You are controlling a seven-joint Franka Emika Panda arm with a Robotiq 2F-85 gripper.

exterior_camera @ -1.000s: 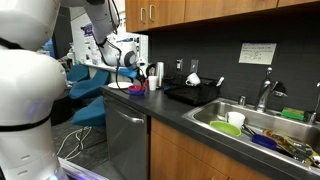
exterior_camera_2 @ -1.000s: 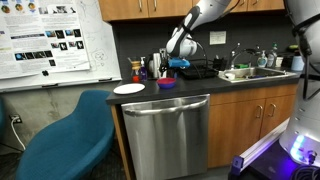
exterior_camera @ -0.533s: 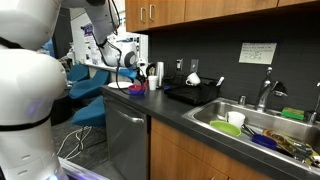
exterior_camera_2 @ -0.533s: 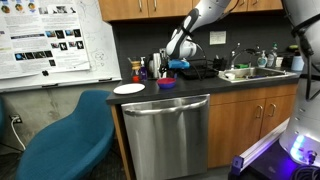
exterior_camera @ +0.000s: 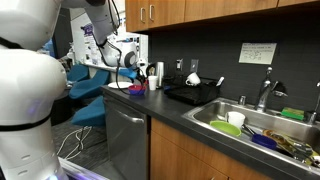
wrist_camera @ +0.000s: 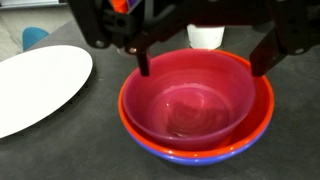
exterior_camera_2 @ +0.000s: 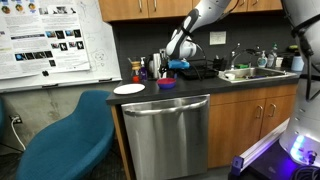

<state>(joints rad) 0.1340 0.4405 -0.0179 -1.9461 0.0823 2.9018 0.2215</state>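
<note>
Jaws are standing wide apart on the gripper (wrist_camera: 202, 70), which is hanging just above the nested bowls (wrist_camera: 197, 115) and holding nothing. In the wrist view one dark finger (wrist_camera: 143, 62) is coming down over the far left part of the rim and the other over the far right part, so the stack is lying between them; whether either tip is touching the rim cannot be told. The bowls are sitting upright on the dark countertop (wrist_camera: 60, 150): a pink one innermost, an orange rim showing around it and a blue one underneath. A white plate (wrist_camera: 35, 85) is lying flat just beside the stack, apart from it, and a white cup (wrist_camera: 205, 36) is standing beyond the far rim. In both exterior views the arm is reaching over the counter, the gripper (exterior_camera_2: 172, 66) pointing down at the bowls (exterior_camera_2: 167, 83), with the plate (exterior_camera_2: 129, 89) next to them near the counter's end. A steel dishwasher (exterior_camera_2: 165, 130) is sitting under that stretch of counter, and a blue chair (exterior_camera_2: 70, 135) is standing beside it.
</note>
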